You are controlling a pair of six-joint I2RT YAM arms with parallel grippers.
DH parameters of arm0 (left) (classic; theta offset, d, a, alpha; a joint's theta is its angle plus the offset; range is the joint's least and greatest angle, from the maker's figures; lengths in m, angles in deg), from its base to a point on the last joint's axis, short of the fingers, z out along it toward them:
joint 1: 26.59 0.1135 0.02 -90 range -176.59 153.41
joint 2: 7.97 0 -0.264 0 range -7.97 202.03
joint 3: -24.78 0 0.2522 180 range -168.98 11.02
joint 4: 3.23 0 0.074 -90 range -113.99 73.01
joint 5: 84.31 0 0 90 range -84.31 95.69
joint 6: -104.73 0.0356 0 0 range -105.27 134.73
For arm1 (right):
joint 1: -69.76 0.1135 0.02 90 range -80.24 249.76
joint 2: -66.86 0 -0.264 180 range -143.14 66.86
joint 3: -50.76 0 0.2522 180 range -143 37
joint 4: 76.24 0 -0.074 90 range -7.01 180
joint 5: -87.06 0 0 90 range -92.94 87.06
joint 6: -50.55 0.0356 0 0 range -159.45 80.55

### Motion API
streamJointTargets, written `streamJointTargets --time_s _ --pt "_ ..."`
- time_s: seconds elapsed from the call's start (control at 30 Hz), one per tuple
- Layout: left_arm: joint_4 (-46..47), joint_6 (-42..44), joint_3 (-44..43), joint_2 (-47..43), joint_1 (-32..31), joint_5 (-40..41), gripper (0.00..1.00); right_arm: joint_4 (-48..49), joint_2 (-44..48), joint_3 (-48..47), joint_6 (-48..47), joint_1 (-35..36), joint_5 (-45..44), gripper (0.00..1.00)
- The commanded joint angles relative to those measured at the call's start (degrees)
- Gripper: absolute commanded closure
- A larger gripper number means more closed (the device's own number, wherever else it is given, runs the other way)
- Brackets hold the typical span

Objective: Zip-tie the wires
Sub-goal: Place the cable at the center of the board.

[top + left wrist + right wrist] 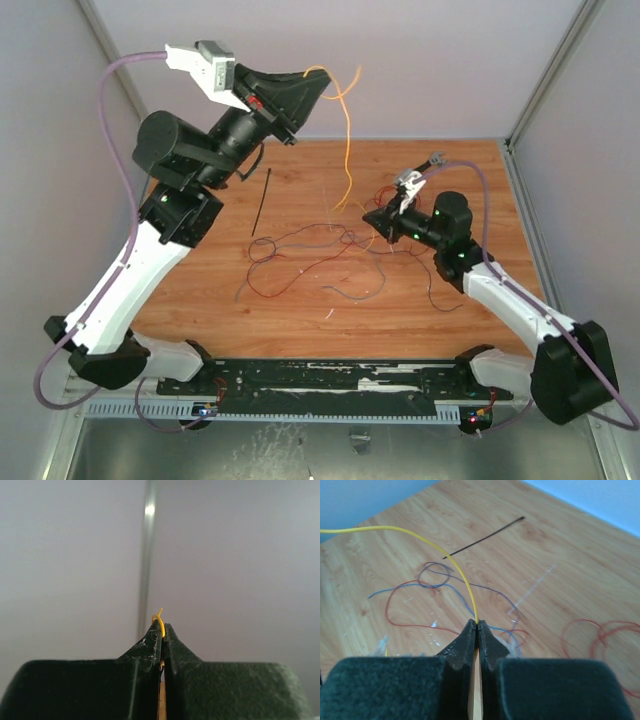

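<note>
Left tool (162,632) up high, pinched shut on end of yellow wire (348,150). Right tool (477,627) low over worktop (200,290), tips pinched shut on yellow wire too. Wires (340,245) lie in loose messy heap on worktop, mostly red, just beside right tool. Zip tie (262,203) lies flat and straight, left of heap, away from both tools.

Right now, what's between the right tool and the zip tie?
Loose wire loops, red, blue and dark, on the table, plus the yellow wire the right tool pinches. The zip tie lies beyond. Clearest in right wrist view.
</note>
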Motion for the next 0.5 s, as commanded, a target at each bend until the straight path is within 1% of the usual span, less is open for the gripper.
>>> streamJointTargets --time_s 0.0,0.13,0.27,0.37,0.47 --pt "-9.85 8.76 2.4 -4.64 0.53 14.16 1.0 -9.14 5.73 0.64 -0.68 -3.39 -9.17 1.0" --pt "-17.44 9.79 5.57 -7.19 2.93 21.28 1.0 -16.27 9.9 -0.77 0.29 -8.26 -14.81 1.0" --pt "-29.21 8.26 9.6 -8.43 6.24 27.82 1.0 -25.89 11.53 -4.21 0.58 -11.55 -26.67 1.0" --pt "-36.91 6.25 14.76 -8.87 8.82 31.99 1.0 -32.57 12.28 -5.62 0.02 -12.59 -33.23 1.0" --pt "-39.68 4.84 21.18 -9.97 10.93 33.72 1.0 -35.59 13.49 -4.94 0.6 -13.06 -38.91 1.0"
